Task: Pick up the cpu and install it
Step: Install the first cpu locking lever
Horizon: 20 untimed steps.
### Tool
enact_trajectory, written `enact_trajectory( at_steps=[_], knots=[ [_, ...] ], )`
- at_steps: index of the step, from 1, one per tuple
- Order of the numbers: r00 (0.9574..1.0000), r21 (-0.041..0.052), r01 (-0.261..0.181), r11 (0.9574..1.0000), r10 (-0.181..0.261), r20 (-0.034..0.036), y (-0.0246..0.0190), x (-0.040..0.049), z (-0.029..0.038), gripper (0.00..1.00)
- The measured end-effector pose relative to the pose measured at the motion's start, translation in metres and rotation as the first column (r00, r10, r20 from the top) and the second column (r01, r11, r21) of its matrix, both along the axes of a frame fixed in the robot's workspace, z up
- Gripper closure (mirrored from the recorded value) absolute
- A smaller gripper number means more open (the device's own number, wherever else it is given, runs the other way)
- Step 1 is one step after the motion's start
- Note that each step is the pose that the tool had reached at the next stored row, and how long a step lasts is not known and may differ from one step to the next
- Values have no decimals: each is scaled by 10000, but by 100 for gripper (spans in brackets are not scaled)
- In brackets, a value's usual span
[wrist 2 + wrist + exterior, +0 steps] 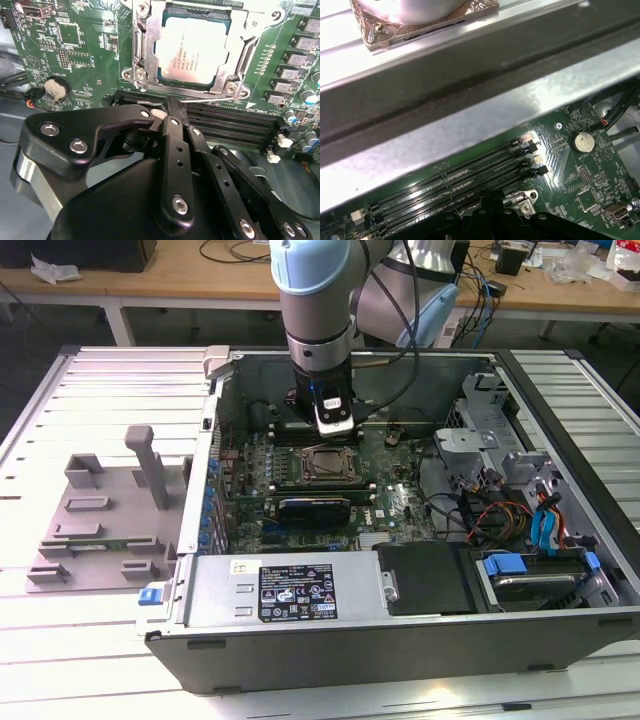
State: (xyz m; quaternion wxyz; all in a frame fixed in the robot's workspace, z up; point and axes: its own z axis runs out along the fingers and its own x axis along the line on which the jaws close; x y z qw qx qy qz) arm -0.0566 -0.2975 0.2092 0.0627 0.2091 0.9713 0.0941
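While the black claw [172, 107] hangs over memory slots, fingers seemingly pinched together empty, the silvery square cpu [192, 50] sits in its metal socket frame [142, 47].

A white slatted table [90, 660] fills the foreground, its long ribs bright under even light from above. Behind it stands a wooden bench [150, 285] with white legs, and dark floor shows beneath it. Cables [235, 252] and small items lie on the bench. On the exterior view's left, a grey fixture [100, 515] rests on the slats.
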Motion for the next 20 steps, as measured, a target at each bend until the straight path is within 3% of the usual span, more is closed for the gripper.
enact_trajectory(
  at_steps=[16, 20],
  knots=[
    [10000, 2, 1, 10000, -1, -1, 36, -15, -11, 89],
    [10000, -44, -1, 10000, 1, 0, 59, -15, -32, 89]
  ],
)
